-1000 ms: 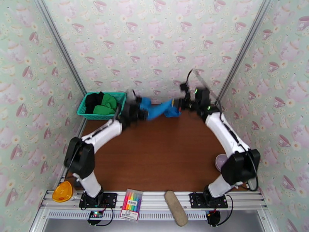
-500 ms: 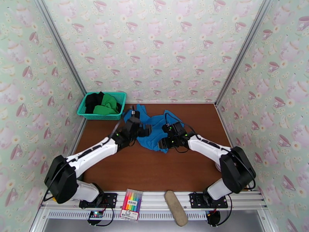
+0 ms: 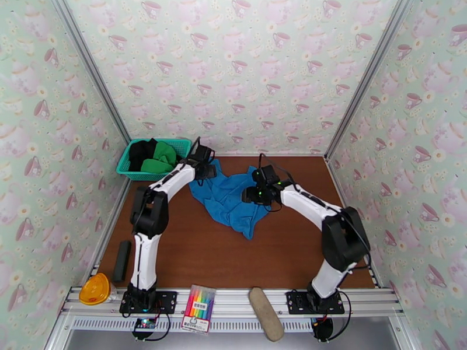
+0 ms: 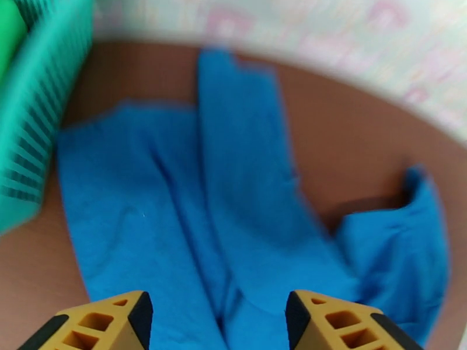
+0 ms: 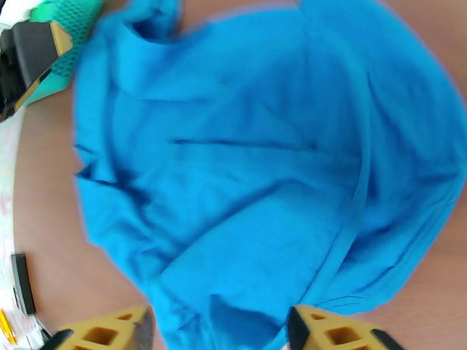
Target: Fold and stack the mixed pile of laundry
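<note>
The bright blue garment (image 3: 229, 199) lies loosely spread and rumpled on the brown table, between the two arms. My left gripper (image 3: 205, 169) hovers over its far left corner beside the basket; in the left wrist view the left gripper (image 4: 216, 322) is open above the blue cloth (image 4: 245, 188), nothing between the fingers. My right gripper (image 3: 252, 196) hangs over the garment's right side, and the right gripper (image 5: 219, 331) is also open and empty above the blue cloth (image 5: 245, 170). The green garment (image 3: 159, 158) and the black garment (image 3: 139, 153) sit in the teal basket (image 3: 124, 169).
The basket stands in the far left corner against the wall. A flat black object (image 3: 122, 261) lies near the table's left edge. On the front rail sit an orange item (image 3: 94, 289), a marker box (image 3: 198, 310) and a tan oblong piece (image 3: 265, 313).
A second ago both grippers held the blue garment stretched in the air at the back. It came down onto the table, both grippers let go, and the arms drew back above it.
</note>
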`<act>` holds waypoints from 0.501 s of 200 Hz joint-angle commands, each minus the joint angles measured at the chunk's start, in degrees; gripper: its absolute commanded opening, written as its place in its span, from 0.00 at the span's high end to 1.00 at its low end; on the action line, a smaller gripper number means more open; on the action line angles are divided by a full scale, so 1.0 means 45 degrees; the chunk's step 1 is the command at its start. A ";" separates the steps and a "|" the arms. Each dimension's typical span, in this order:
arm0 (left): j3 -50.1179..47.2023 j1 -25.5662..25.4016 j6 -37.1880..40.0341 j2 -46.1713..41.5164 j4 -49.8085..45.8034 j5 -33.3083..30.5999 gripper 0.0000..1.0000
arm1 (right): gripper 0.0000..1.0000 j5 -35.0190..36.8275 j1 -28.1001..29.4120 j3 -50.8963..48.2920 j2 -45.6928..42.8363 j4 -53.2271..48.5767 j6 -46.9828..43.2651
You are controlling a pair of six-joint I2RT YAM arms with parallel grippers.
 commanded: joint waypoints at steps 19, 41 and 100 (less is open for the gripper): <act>-0.2417 -0.0308 -0.0311 -0.1326 -0.0155 -0.0024 0.53 | 0.62 -0.1069 0.1192 -0.1699 0.0354 0.0582 0.1008; -0.3802 -0.0199 -0.0493 -0.1515 -0.0128 0.0101 0.64 | 0.72 -0.1015 0.1948 -0.2845 0.0243 0.0766 0.1433; -0.7221 -0.0237 -0.1371 -0.3063 -0.0407 -0.0319 0.76 | 0.75 0.0619 0.2589 -0.6233 -0.2255 0.0624 0.2810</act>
